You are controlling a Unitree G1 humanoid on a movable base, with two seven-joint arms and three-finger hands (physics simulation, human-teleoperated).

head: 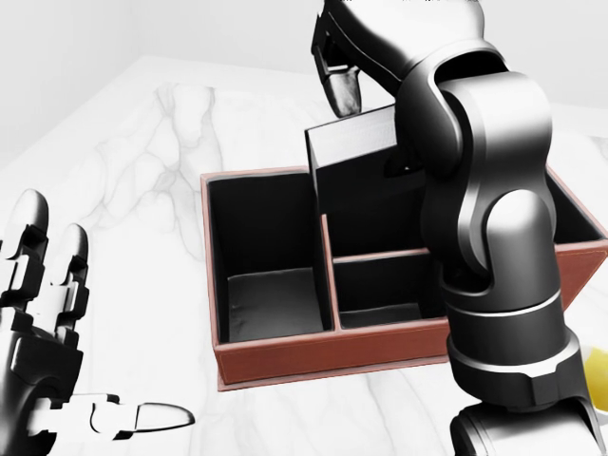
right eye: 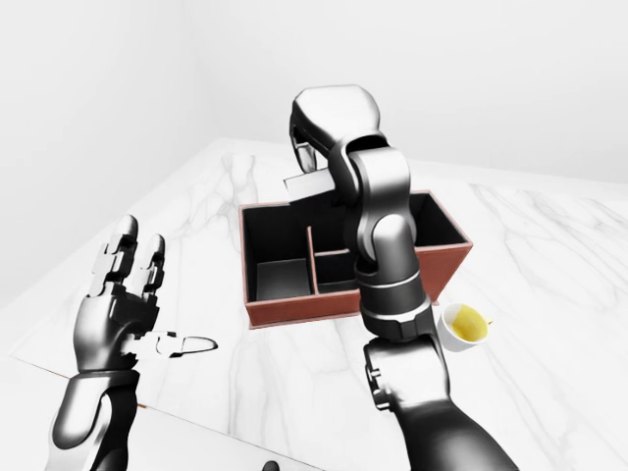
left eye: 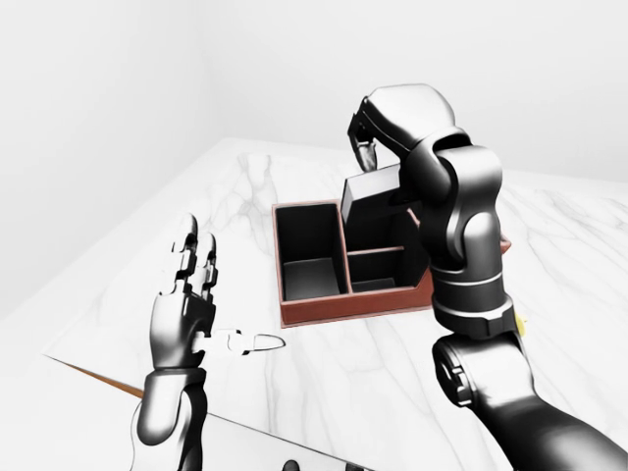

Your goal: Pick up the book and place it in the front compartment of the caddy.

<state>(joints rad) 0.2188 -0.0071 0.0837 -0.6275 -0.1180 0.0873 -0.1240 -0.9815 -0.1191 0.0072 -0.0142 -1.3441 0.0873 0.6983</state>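
A dark book (head: 356, 157) hangs tilted, nearly upright, over the red-brown caddy (head: 313, 353). Its lower edge hangs in front of the divider's far end, over the caddy's upper right compartment. My right hand (head: 353, 103) comes down from the top of the head view and is shut on the book's upper edge, and my right forearm covers the caddy's right side. The caddy has a long left compartment (head: 271, 256) and a small lower right one (head: 380, 294), both showing black bottoms. In the head view's lower left, my left hand (head: 47, 323) stands open above the marble, holding nothing.
The caddy stands on a white marble table (left eye: 245, 186). A white cup with yellow contents (right eye: 464, 325) sits just right of the caddy's lower right corner. A brown table edge (left eye: 98, 378) runs along the bottom left in the left-eye view.
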